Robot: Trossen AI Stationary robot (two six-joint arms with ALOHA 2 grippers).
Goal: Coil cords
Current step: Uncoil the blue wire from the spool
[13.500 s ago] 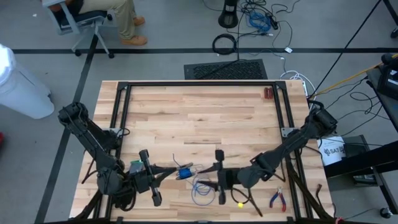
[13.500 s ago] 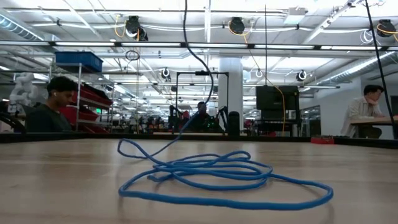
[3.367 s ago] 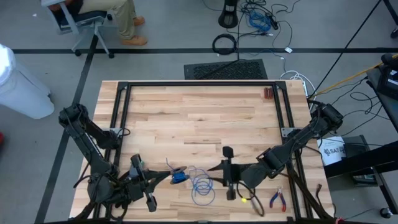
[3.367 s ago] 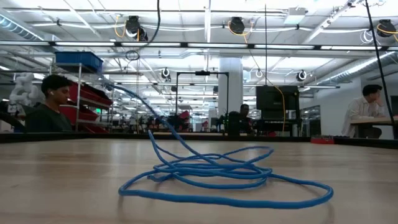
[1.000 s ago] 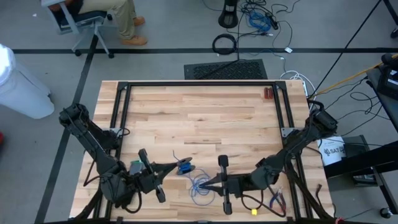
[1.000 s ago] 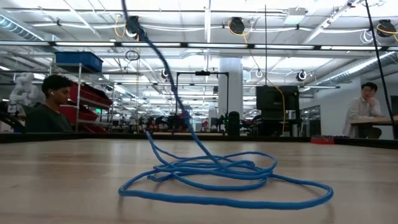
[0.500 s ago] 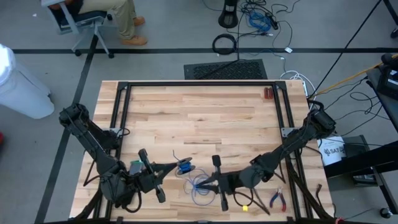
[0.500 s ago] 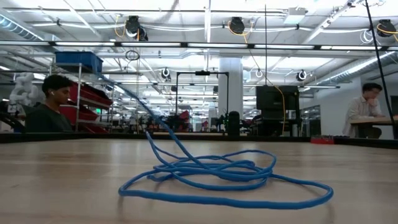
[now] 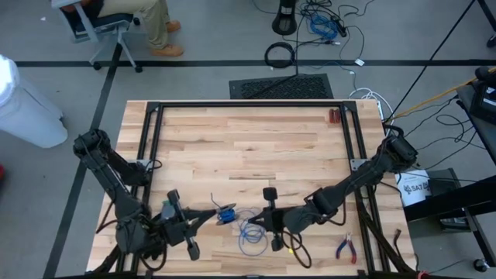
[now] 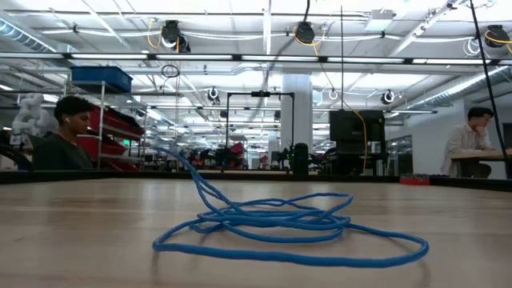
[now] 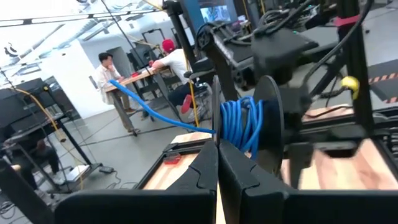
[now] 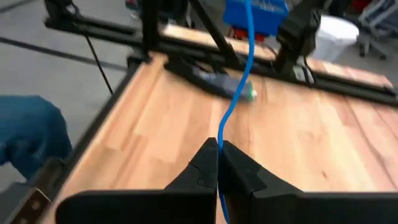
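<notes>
Both my claws are held well above the near edge of the desk (image 9: 248,147). My left claw (image 9: 211,216) is near-left, fingers pressed together on the rim of a black spool; the left wrist view shows part of the blue cord wound in several turns around this spool right ahead of my fingertips (image 11: 219,163), with one strand running off into the air. My right claw (image 9: 253,221) is just right of that, near-centre, pinched shut on the cord; the right wrist view shows the strand (image 12: 234,106) coming straight out from between my fingers (image 12: 210,163) and rising toward the left arm. The rest of the cord lies as a loose, messy loop pile on the desk between and just nearer than the two claws; in the low view it spreads flat in wide loops (image 10: 288,228) with one strand lifting up off to the left. Red-handled pliers (image 9: 346,248) lie near-right on the desk, well apart from the cord. People sit at desks in the room beyond, one at far left (image 10: 64,136), one at far right (image 10: 472,144).
</notes>
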